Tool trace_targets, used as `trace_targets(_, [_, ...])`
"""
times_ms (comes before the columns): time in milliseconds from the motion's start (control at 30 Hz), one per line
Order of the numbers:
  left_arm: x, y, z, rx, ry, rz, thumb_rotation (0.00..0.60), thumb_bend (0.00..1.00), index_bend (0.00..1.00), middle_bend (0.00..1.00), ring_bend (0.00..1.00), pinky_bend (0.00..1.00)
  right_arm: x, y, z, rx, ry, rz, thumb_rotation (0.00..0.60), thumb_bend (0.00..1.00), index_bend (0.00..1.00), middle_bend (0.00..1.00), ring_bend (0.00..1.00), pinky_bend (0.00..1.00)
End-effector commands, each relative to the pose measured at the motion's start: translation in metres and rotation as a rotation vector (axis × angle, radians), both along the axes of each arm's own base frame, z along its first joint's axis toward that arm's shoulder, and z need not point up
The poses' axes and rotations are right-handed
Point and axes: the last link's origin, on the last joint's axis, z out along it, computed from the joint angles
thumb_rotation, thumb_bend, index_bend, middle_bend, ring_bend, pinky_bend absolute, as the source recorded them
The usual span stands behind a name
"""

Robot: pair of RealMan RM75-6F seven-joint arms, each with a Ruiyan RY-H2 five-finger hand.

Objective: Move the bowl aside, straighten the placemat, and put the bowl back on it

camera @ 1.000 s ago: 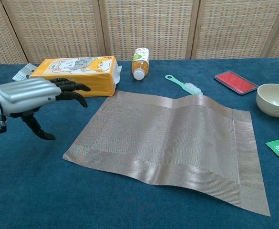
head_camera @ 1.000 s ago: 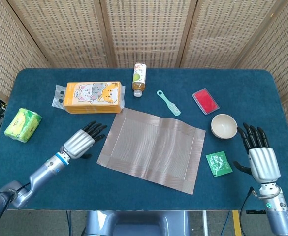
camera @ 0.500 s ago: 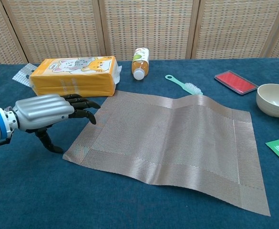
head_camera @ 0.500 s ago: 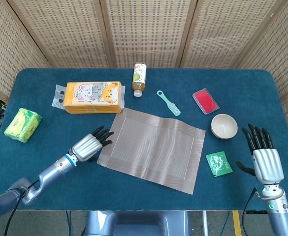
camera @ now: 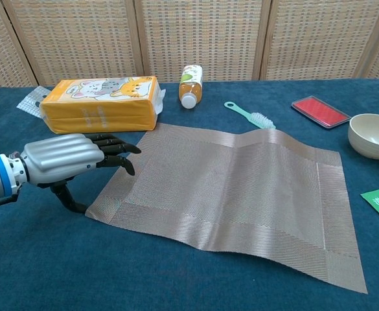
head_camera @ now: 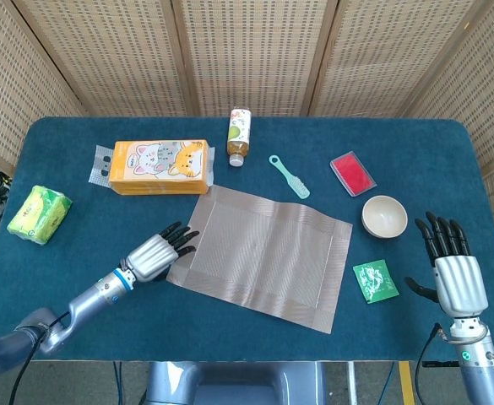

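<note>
- Your left hand (head_camera: 156, 253) sits low over the table at the near-left corner of the tan woven placemat (head_camera: 263, 253), holding nothing, its dark fingers (camera: 114, 150) stretched out and apart, reaching over the mat's left edge
- In the chest view the thumb of that hand hooks down beside the mat's corner; whether it touches the cloth you cannot tell
- The placemat lies skewed on the blue cloth-covered table (head_camera: 69, 169), spreading away to the right of your left hand, with ripples showing along its far edge in the chest view
- Your right hand (head_camera: 453, 266) hangs upright near the table's right edge, holding nothing, fingers straight and slightly spread, thumb out to its left
- The cream round bowl (head_camera: 384, 216) stands on the bare cloth just ahead and to the left of your right hand, off the mat and just beyond its far-right corner
- A small green packet (head_camera: 375, 281) lies flat to the left of your right hand, between it and the mat
- A flat red case (head_camera: 352, 173) lies beyond the bowl
- Beyond your left hand sits an orange cat-printed box (head_camera: 160, 166); further on and to its right, a small bottle (head_camera: 239, 136) on its side and a mint-green brush (head_camera: 290, 176)
- A yellow-green pack (head_camera: 39, 213) lies well off to the left of your left hand
</note>
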Motion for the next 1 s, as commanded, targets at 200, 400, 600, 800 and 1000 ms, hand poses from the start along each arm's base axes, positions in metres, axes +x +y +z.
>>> trace_targets(200, [0.005,-0.001,-0.003,-0.013,-0.007,-0.013,0.6,0.35,0.25,0.0,0.0,0.0,0.003,0.002,0.0,0.002,-0.005,0.015,0.6,0.0,0.0,0.0,0.0,0.0])
trace_targets(400, [0.008,-0.002,-0.006,-0.019,-0.009,-0.015,0.6,0.48,0.26,0.0,0.0,0.0,0.004,0.003,0.001,0.002,-0.009,0.021,0.6,0.0,0.0,0.0,0.0,0.0])
trace_targets(600, [0.011,-0.004,-0.009,-0.025,-0.018,-0.014,0.6,0.49,0.28,0.0,0.0,0.0,0.006,0.005,0.002,0.002,-0.014,0.031,0.6,0.0,0.0,0.0,0.0,0.0])
trace_targets(800, [0.013,-0.006,-0.013,-0.041,-0.026,0.001,0.6,0.53,0.45,0.0,0.0,0.0,0.008,0.006,0.003,0.001,-0.021,0.038,0.6,0.0,0.0,0.0,0.0,0.0])
trace_targets(1000, [0.018,-0.01,-0.016,-0.05,-0.059,0.004,0.6,0.53,0.68,0.0,0.0,0.0,0.009,0.007,0.004,0.001,-0.027,0.046,0.6,0.0,0.0,0.0,0.0,0.0])
